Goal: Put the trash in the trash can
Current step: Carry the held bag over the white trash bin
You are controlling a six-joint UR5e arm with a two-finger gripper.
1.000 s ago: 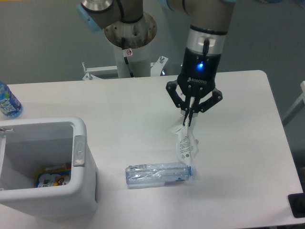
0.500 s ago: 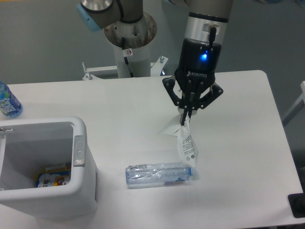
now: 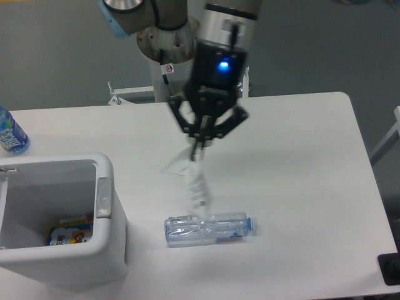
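Gleaming white table (image 3: pixel 300 156), grey floor (image 3: pixel 56 56)

Clear film wrapper (image 3: pixel 195 181) hangs lifted — blue-capped bottle (image 3: pixel 209 228) lies flat beside white trash can (image 3: pixel 103 250)

One fixed camera looks steeply down from the front of the table (image 3: pixel 312 187), facing the arm's base (image 3: pixel 169 56) at upper centre.

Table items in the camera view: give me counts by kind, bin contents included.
Clear plastic bottles: 2, one lying, one blue-labelled at the left edge
Clear film wrappers: 1, hanging from gripper
White plastic bins: 1
Colourful packets in bin: 1
Total: 5
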